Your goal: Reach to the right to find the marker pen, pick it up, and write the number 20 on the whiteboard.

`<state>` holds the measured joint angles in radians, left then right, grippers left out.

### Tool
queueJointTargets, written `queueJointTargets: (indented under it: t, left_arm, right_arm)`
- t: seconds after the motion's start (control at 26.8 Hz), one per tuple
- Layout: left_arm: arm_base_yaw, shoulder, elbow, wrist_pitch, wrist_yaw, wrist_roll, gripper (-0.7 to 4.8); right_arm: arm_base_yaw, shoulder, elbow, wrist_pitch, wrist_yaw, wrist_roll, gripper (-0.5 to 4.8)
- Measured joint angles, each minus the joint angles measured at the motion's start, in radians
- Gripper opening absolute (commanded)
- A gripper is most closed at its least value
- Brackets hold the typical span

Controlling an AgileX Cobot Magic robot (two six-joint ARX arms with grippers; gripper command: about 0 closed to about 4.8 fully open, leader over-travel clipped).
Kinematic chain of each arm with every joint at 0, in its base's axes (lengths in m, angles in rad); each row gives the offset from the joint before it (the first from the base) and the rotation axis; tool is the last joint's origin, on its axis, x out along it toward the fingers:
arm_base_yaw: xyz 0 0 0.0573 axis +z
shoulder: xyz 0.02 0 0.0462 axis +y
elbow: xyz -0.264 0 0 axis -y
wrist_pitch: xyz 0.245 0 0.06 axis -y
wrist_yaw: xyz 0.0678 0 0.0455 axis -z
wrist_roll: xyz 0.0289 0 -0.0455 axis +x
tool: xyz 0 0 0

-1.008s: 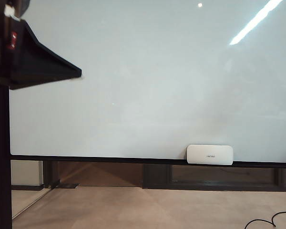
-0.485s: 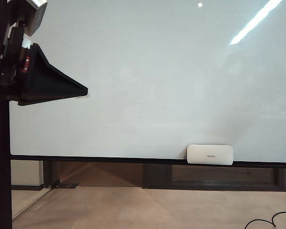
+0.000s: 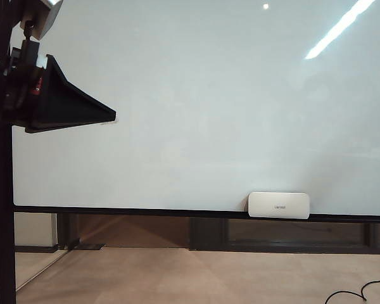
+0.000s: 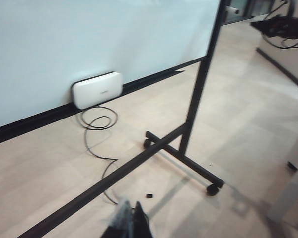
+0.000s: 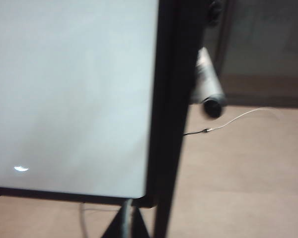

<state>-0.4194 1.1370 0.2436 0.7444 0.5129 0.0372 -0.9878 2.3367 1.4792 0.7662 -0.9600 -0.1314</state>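
The whiteboard (image 3: pixel 228 107) is blank; the marker (image 5: pixel 209 89) apparently sits behind its frame. Right gripper (image 5: pixel 128 223) looks clenched, left gripper (image 4: pixel 129 223) likewise, both empty.

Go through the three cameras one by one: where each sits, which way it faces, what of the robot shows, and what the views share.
Exterior view: off the arms, facing the whiteboard head-on; the left gripper reaches in from the left.
Left wrist view: on the left arm, looking down along the board's lower edge, the white block and the floor; the left gripper's blurred tips show, apparently together.
Right wrist view: on the right arm, facing the board's corner and black frame; the right gripper shows, nearly shut.
Shared: all show the whiteboard; exterior and left wrist share the white block.
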Motion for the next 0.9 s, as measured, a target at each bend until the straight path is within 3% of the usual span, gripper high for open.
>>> queueJointTargets:
  t: [0.26, 0.41, 0.63, 0.9]
  left_arm:
    - [0.000, 0.000, 0.000, 0.000, -0.023, 0.000, -0.05]
    - [0.000, 0.000, 0.000, 0.000, -0.024, 0.004, -0.05]
    - [0.000, 0.000, 0.000, 0.000, -0.026, 0.008, -0.05]
    - [0.000, 0.001, 0.001, 0.000, -0.045, 0.003, -0.05]
  right_arm:
    - [0.000, 0.089, 0.147, -0.018, 0.023, -0.005, 0.07]
    - [0.000, 0.129, 0.214, -0.062, 0.022, -0.005, 0.91]
    - [0.000, 0.159, 0.268, -0.069, 0.025, -0.024, 1.43]
    - [0.001, 0.211, 0.328, -0.069, 0.040, -0.060, 1.50]
